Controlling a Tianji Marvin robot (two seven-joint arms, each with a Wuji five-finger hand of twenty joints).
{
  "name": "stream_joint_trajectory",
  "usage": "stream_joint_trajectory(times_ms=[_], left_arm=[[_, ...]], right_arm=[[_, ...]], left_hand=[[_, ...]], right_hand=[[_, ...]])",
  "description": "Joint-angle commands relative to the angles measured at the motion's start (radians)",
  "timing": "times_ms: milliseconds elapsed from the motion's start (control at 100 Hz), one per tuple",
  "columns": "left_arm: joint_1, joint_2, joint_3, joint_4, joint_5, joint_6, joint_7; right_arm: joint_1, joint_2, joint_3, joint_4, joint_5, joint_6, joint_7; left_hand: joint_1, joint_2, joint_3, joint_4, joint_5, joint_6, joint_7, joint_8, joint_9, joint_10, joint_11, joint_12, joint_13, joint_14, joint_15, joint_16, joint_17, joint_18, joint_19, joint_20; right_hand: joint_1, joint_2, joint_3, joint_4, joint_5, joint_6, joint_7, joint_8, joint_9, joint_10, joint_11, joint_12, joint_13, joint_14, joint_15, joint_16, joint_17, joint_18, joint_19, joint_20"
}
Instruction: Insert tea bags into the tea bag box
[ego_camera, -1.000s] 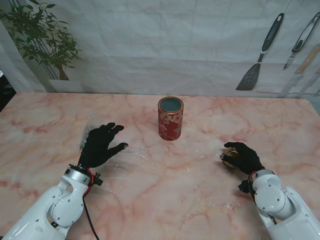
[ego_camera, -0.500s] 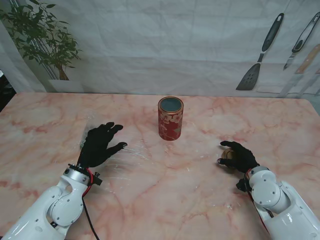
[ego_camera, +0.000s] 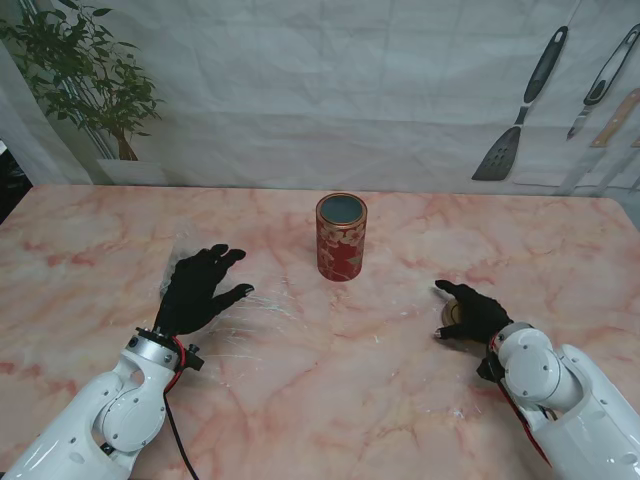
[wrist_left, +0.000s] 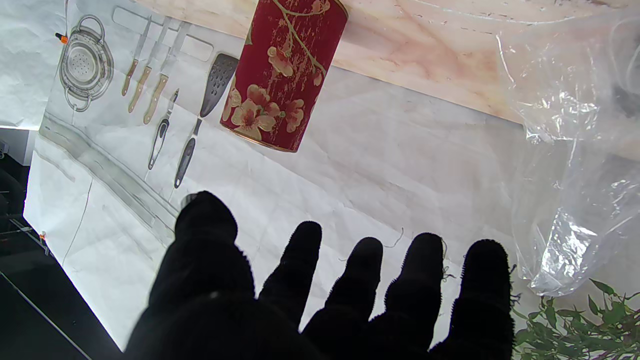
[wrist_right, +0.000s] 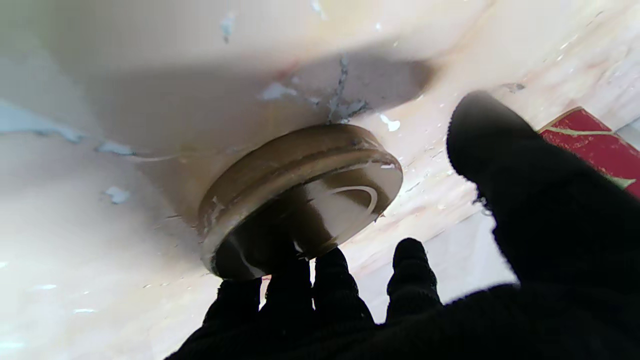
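Since a second ago the right hand (ego_camera: 468, 313) has spread open off the gold lid (wrist_right: 300, 192), now lying on the surface near-right of the open tea bag box (ego_camera: 342, 236). Left hand (ego_camera: 197, 288) rests splayed, empty, on a clear plastic bag (wrist_left: 575, 150) far left. Next comes fetching tea bags, I judge; none can be made out.

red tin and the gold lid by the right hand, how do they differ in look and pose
The red tin is a tall cylinder with a floral print, standing upright and open at mid-table; the gold lid is a low plain disc lying flat on the marble. The tin stands apart from both hands; the lid lies under the spread fingers of the right hand. Both are round and rest on the same table.
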Motion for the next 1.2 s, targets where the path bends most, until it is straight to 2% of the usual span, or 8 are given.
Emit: stream_joint_trajectory(times_ms=[0,90,500,620,740,810,940,1190], left_arm=[[0.001,-0.001,-0.002,-0.007,-0.006,-0.002,-0.013],[0.001,-0.002,-0.003,-0.006,-0.013,-0.008,-0.013],[-0.002,-0.006,-0.004,0.001,-0.030,-0.026,-0.003],[-0.003,-0.007,-0.004,0.003,-0.035,-0.030,-0.002],[-0.003,-0.007,-0.005,0.003,-0.035,-0.033,-0.003],[-0.004,-0.007,-0.005,0.004,-0.036,-0.035,-0.001],[-0.005,-0.007,-0.004,0.005,-0.035,-0.041,0.002],[-0.005,-0.007,-0.003,0.006,-0.032,-0.046,0.005]], right_arm=[[-0.010,0.006,-0.016,0.004,-0.014,0.005,0.054],[-0.006,0.012,-0.022,-0.001,-0.029,0.008,0.080],[-0.002,0.030,-0.045,-0.029,-0.089,0.063,0.161],[0.004,0.032,-0.058,-0.023,-0.095,0.078,0.167],[0.005,0.031,-0.068,-0.020,-0.108,0.092,0.158],[0.006,0.031,-0.071,-0.018,-0.114,0.093,0.153],[0.007,0.030,-0.079,-0.017,-0.138,0.097,0.140],[0.003,0.036,-0.090,-0.053,-0.212,0.143,0.165]], left_hand=[[0.049,0.033,-0.013,0.002,0.007,-0.013,0.006,0.006,-0.014,0.002,0.005,0.002,-0.001,-0.023,-0.026,0.012,0.002,-0.018,0.028,0.003],[0.051,0.033,-0.013,0.002,0.005,-0.012,0.005,0.006,-0.016,0.003,0.005,0.002,0.000,-0.022,-0.025,0.012,0.004,-0.018,0.033,0.005],[0.060,0.035,-0.013,0.000,0.007,-0.017,0.007,0.009,-0.019,0.000,0.008,0.003,0.007,-0.022,-0.020,0.015,0.009,-0.018,0.047,0.012],[0.071,0.035,-0.012,-0.001,0.008,-0.020,0.009,0.010,-0.019,-0.002,0.008,0.003,0.007,-0.022,-0.019,0.015,0.010,-0.014,0.050,0.014],[0.077,0.036,-0.014,-0.003,0.007,-0.022,0.009,0.010,-0.022,-0.007,0.009,0.003,0.007,-0.020,-0.019,0.015,0.014,-0.014,0.053,0.015],[0.077,0.036,-0.016,-0.004,0.006,-0.024,0.009,0.011,-0.023,-0.009,0.010,0.003,0.009,-0.020,-0.018,0.016,0.015,-0.011,0.055,0.016],[0.082,0.036,-0.016,-0.005,0.007,-0.030,0.011,0.012,-0.025,-0.026,0.014,0.005,0.014,-0.019,-0.016,0.017,0.021,-0.003,0.061,0.019],[0.085,0.036,-0.017,-0.006,0.008,-0.034,0.015,0.015,-0.031,-0.034,0.021,0.006,0.020,-0.022,-0.014,0.019,0.029,0.003,0.070,0.023]], right_hand=[[0.026,-0.062,0.029,-0.002,-0.001,-0.033,-0.051,0.011,-0.024,-0.010,-0.030,-0.029,0.001,0.008,0.020,0.004,0.090,0.113,0.176,0.042],[0.056,-0.067,0.066,0.002,0.017,-0.037,-0.077,-0.126,-0.022,-0.015,-0.026,-0.113,0.005,0.011,0.029,0.009,0.105,0.104,0.190,0.021],[0.276,0.005,0.092,0.031,0.014,-0.032,-0.069,-0.122,-0.021,-0.036,-0.021,-0.038,0.067,0.016,0.230,0.055,0.217,0.072,0.357,-0.004],[0.280,0.007,0.097,0.031,0.029,-0.031,-0.088,-0.335,-0.022,-0.036,-0.032,-0.129,0.053,0.042,0.253,0.048,0.227,0.103,0.437,-0.073],[0.285,0.001,0.105,0.031,0.031,-0.039,-0.083,-0.345,-0.021,-0.036,-0.036,-0.142,0.074,0.049,0.265,0.051,0.257,0.150,0.475,-0.073],[0.295,0.003,0.122,0.031,0.027,-0.052,-0.053,-0.311,-0.020,-0.038,-0.031,-0.132,0.107,0.043,0.296,0.065,0.273,0.147,0.522,-0.086],[0.317,0.010,0.144,0.029,0.006,-0.062,-0.042,-0.025,-0.018,-0.068,-0.029,-0.104,0.107,0.044,0.311,0.062,0.316,0.153,0.657,-0.100],[0.295,0.012,0.115,0.032,-0.002,-0.059,-0.038,0.119,-0.017,-0.086,-0.017,-0.066,0.103,0.052,0.270,0.041,0.372,0.207,0.823,-0.058]])
